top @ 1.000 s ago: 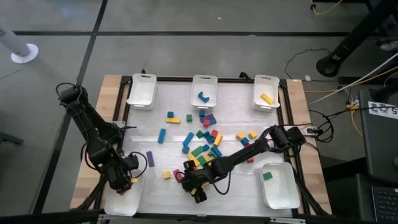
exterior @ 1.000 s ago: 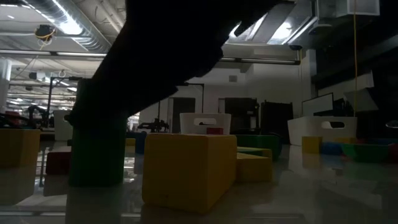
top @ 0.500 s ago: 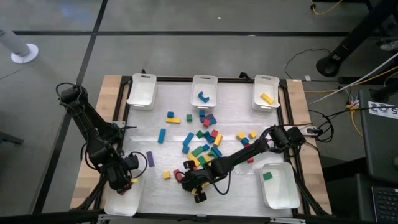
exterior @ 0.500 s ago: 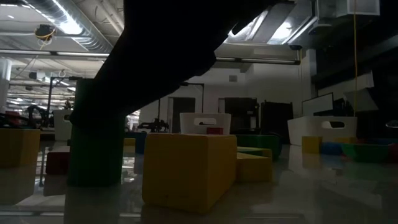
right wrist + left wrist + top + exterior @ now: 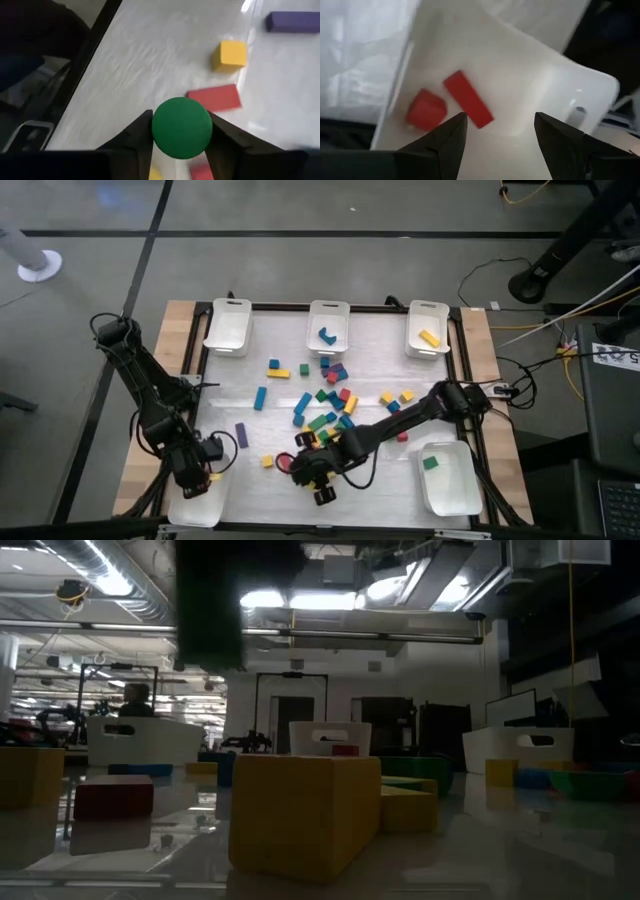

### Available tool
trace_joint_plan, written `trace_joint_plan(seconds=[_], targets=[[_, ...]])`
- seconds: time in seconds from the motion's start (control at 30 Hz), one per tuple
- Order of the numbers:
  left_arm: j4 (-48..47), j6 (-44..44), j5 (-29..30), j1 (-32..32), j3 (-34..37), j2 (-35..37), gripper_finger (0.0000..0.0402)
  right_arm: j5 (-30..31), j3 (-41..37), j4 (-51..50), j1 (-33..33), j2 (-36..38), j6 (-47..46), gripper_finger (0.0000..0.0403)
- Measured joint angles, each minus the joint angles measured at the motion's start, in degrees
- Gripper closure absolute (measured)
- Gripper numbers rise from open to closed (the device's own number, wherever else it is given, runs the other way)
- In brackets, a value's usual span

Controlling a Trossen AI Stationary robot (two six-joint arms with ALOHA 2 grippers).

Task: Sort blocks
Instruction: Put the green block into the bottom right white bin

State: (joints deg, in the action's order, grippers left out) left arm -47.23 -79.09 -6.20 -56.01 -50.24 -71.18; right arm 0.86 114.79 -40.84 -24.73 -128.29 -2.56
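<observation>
Many small coloured blocks (image 5: 325,405) lie scattered on the white mat in the middle of the table. My right gripper (image 5: 312,472), near the front of the mat, is shut on a green round block (image 5: 181,127), which also shows high up in the low view (image 5: 210,605). My left gripper (image 5: 500,132) stands open above the near-left white tray (image 5: 195,502), touching nothing. Two red blocks (image 5: 465,97) lie on that tray's floor. My right gripper pinches the green round block's curved sides (image 5: 156,131) between its two fingers, its round end face toward the wrist camera. The fingers slant down from the table's right side. The block is lifted clear of the mat.
White trays stand at the far left (image 5: 228,328), the far middle (image 5: 328,322) with a blue block, the far right (image 5: 428,330) with a yellow block, and the near right (image 5: 450,480) with a green one. Under my right gripper lie a red bar (image 5: 214,97) and a yellow cube (image 5: 230,54).
My right gripper has gone up with the green block. The block stood on the mat half a second ago and now hangs clear above it.
</observation>
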Motion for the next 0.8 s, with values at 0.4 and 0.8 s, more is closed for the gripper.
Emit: trace_joint_plan(seconds=[0.4, 0.8], targets=[[11.1, 9.9, 0.0, 6.8, 0.0, 0.0, 0.018, 0.2, 19.6, -28.3, 0.0, 0.2, -3.3, 0.0243], [10.1, 17.3, 0.0, 16.6, 0.0, 0.0, 0.018, 6.3, 19.4, -49.8, -0.1, 2.3, -11.2, 0.0246]])
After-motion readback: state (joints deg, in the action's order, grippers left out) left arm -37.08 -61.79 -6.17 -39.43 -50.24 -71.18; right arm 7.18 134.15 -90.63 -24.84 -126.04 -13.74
